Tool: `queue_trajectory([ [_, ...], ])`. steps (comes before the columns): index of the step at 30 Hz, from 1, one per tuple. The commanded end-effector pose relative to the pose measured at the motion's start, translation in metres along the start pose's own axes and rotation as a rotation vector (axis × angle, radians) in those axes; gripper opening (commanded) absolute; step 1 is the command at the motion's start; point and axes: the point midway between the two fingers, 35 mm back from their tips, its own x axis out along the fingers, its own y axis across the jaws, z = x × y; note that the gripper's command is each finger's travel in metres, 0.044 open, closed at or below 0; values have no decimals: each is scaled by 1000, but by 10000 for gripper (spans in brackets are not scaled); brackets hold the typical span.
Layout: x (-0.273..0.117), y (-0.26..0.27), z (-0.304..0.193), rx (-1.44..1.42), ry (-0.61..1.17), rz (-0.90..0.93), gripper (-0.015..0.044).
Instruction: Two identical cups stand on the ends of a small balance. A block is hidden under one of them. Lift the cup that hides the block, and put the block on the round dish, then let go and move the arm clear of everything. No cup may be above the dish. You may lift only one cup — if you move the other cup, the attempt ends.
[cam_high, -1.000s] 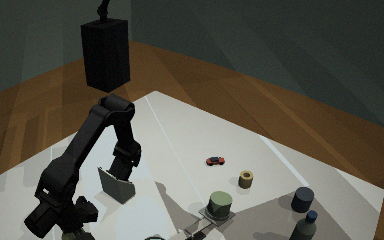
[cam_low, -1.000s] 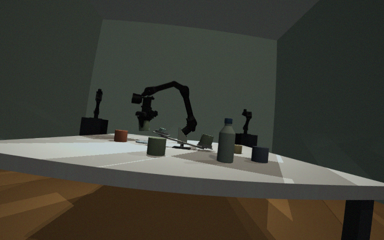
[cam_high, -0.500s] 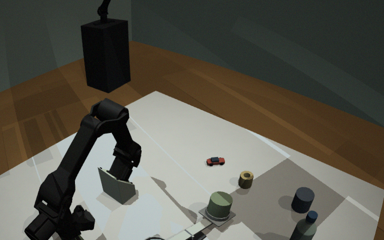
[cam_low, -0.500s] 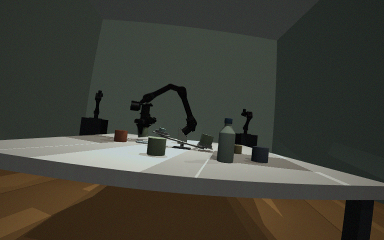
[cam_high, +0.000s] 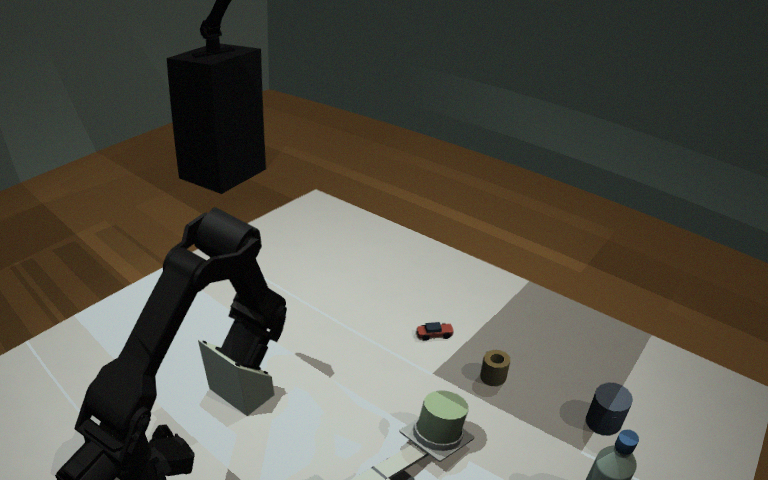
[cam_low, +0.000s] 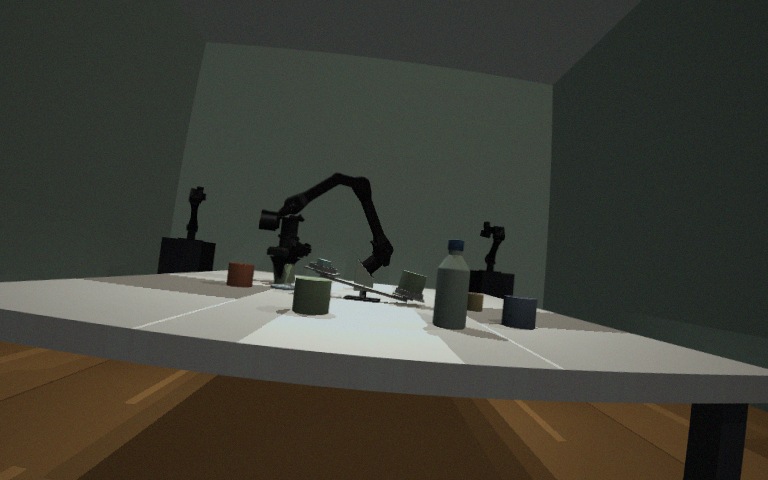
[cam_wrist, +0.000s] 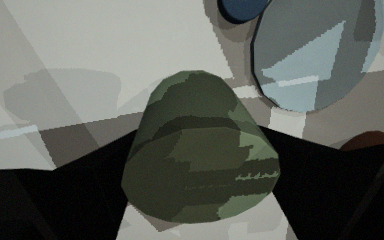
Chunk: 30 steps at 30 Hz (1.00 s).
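Note:
My gripper (cam_low: 283, 272) (cam_wrist: 194, 132) is shut on a green cup (cam_low: 288, 275) (cam_wrist: 200, 190), held low over the table, away from the balance; whether it touches the table I cannot tell. The balance beam (cam_high: 396, 462) (cam_low: 376, 289) is tilted. The other green cup (cam_high: 442, 421) (cam_low: 411, 283) stands tilted on its low end. The small pale green block (cam_low: 323, 262) lies uncovered on the raised end. The round dish (cam_low: 281, 286) (cam_wrist: 305, 60) lies near the held cup, with no cup seen above it. In the top view, fingertips, block and dish are out of frame.
A red cylinder (cam_low: 240, 275) stands left of the dish. A green cylinder (cam_low: 311, 296), a bottle (cam_low: 450, 294) (cam_high: 613, 466), a dark blue cylinder (cam_high: 608, 410) (cam_low: 519, 312), a tan ring (cam_high: 495, 369) and a toy car (cam_high: 434, 330) stand around. A blue disc (cam_wrist: 243, 7) is beside the dish.

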Motion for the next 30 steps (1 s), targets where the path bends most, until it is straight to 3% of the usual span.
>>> queue_trajectory([
  [1, 7, -1, 0, 3, 1, -4, 0],
  [18, -8, 0, 0, 1, 2, -1, 440],
  [22, -51, 0, 0, 4, 2, -4, 440],
  [27, -53, 0, 0, 4, 2, -4, 440],
  [30, -59, -6, -1, -16, 46, 10, 361],
])
